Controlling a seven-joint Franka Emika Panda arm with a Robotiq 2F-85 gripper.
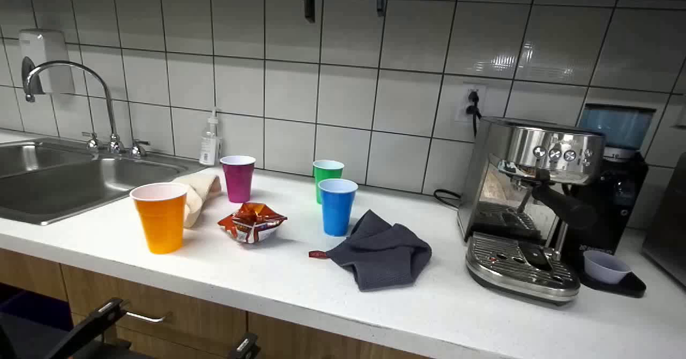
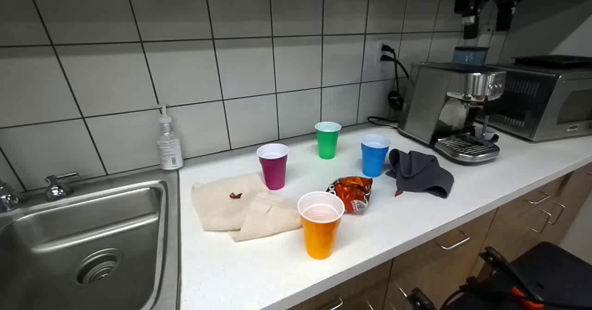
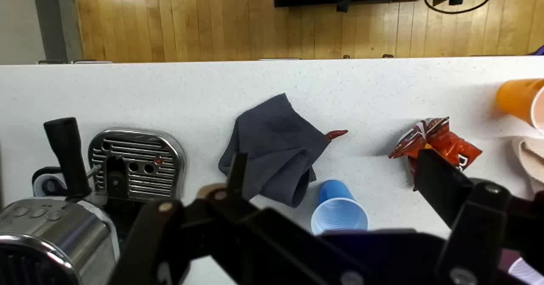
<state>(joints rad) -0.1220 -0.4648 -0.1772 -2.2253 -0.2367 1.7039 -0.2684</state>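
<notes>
A tiled wall [image 1: 241, 80] backed the long white counter [image 1: 257, 278], which had a steel sink [image 2: 134, 208] let into one end. Toward the opposite end stood a boxy metal oven [image 2: 545, 102], beyond an espresso machine [image 1: 498, 203] with a black grinder [image 1: 616, 198] just beside it. The hand [image 1: 344, 15] hung high above the counter, its fingers spread wide with nothing held between them. Below it, in the wrist view, a dark grey cloth [image 3: 272, 140] lay crumpled on the counter near the espresso machine. A beige cloth [image 2: 259, 213] lay loosely folded near the sink, and a clear pump bottle [image 2: 169, 145] stood at the sink's back corner. Four plastic cups stood upright: the orange cup [image 1: 159, 222] just beside the beige cloth, the purple cup [image 1: 238, 182] behind it, the blue cup [image 1: 337, 211] just beside the dark grey cloth, and the green cup [image 2: 327, 143] back near the wall. A crinkled red snack bag [image 1: 252, 222] sat between the orange cup and the blue cup. Smallest were a red scrap [image 3: 337, 134] at the dark grey cloth's edge and another scrap [image 2: 235, 195] on the beige cloth, both too small to identify.
</notes>
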